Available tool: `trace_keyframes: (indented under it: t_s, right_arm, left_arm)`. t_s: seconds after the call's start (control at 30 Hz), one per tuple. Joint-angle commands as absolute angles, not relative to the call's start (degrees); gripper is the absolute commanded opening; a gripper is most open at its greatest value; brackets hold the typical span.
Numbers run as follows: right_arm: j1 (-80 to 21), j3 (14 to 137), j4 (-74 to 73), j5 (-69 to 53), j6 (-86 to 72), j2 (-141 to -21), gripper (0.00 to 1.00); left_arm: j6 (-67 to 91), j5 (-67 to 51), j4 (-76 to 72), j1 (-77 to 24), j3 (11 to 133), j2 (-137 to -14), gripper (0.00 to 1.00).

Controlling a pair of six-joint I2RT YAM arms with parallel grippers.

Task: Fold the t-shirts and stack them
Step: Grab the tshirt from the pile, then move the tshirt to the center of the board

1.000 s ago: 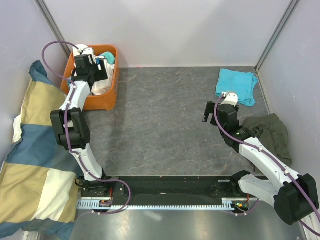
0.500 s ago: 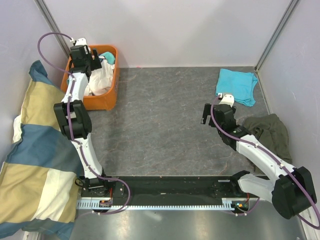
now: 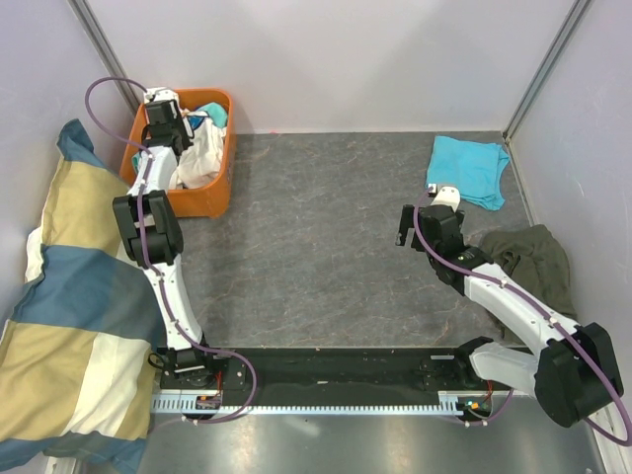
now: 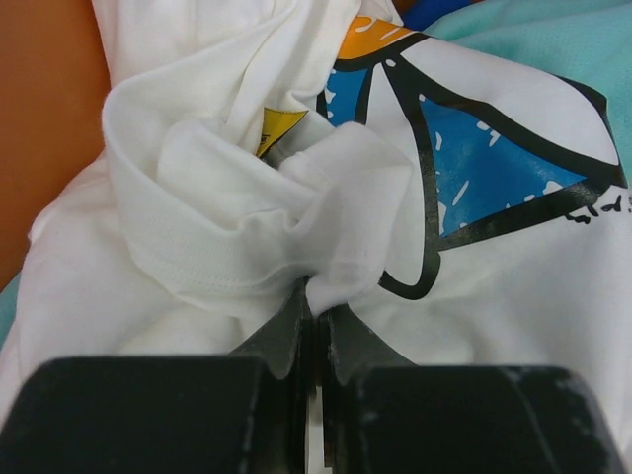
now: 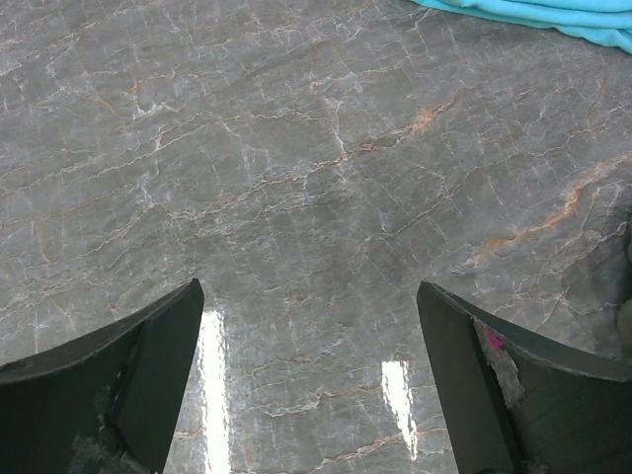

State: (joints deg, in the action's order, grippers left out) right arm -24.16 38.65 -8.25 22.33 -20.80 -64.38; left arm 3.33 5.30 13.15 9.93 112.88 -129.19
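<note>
Not much is finished yet, I'd say. One turquoise cotton t-shirt [image 3: 469, 170] lies folded flat on the grey marbled table [image 3: 316, 227], out beyond the right fingers [image 3: 407, 227] and a little to their right, and it looks like the only item done. No second shirt lies on it, so there is no stack so far.

The left fingers [image 4: 314, 316] are down in the orange plastic basket [image 3: 222, 183], clenched on a bunched fold of the cream-white t-shirt with the blue and orange print [image 4: 197, 227]. Pale mint-green cloth [image 4: 553, 39] lies past that pinch and to its right, touching the white one, so at least one more waits there. The white shirt has yet to be lifted out, spread, folded and carried across.

The right fingers are spread wide and grasp nothing, hanging over bare table. A crumpled olive-green garment [image 3: 538, 262] lies behind them, beside the right arm (whether it counts as a t-shirt I cannot tell).

For room, the broad middle of the table between the two sets of fingers looks fit for spreading. The basket wall [image 4: 44, 118] stands close on the left of the left fingers, so I would expect a lift straight up to suit before any sideways sweep. A yellow-and-blue striped cloth [image 3: 69, 296] crowds the left edge.
</note>
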Motion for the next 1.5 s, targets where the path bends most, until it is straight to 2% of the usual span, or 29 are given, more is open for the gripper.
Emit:
trace_keyframes:
  t_s: [0.0,0.27,0.37,0.6,0.87,1.07,1.27,1.37,1.47]
  right_arm:
    - [-24.35,40.17,-7.29,22.59,-20.83,-63.55,0.98]
    - [-24.35,39.11,-8.35,22.06,-21.62,-59.51,0.98]
    - [-24.35,38.94,-8.96,21.54,-21.62,-58.10,0.98]
    - [-24.43,39.02,-9.93,19.60,-22.15,-55.11,0.98]
    - [-24.43,39.46,-11.69,21.61,-23.02,-50.55,0.98]
    - [-24.43,39.02,-13.71,28.38,-25.22,-43.70,0.98]
    - [-24.35,39.55,-15.55,28.83,-25.84,-41.66,0.98]
    - [-24.43,39.55,-16.61,27.87,-26.02,-41.57,0.98]
    - [-24.43,39.38,-16.09,23.66,-24.97,-42.09,0.98]
  left_arm:
    - [5.70,1.85,12.31,9.84,111.28,-121.15,0.02]
    - [10.72,-8.50,9.31,7.82,101.86,-97.75,0.02]
    - [13.35,-15.78,11.16,6.07,105.45,-92.13,0.02]
    - [19.06,-30.13,14.94,-3.42,123.72,-86.23,0.02]
    - [26.36,-38.40,14.68,-14.32,129.47,-81.92,0.02]
    - [25.84,-35.51,12.75,-17.67,116.74,-75.68,0.02]
    - [31.36,-34.19,0.27,-18.10,83.21,-69.44,0.02]
    - [32.95,-34.45,-5.69,-19.33,74.04,-70.04,0.02]
    - [33.05,-34.63,-7.29,-21.00,70.24,-71.45,0.02]
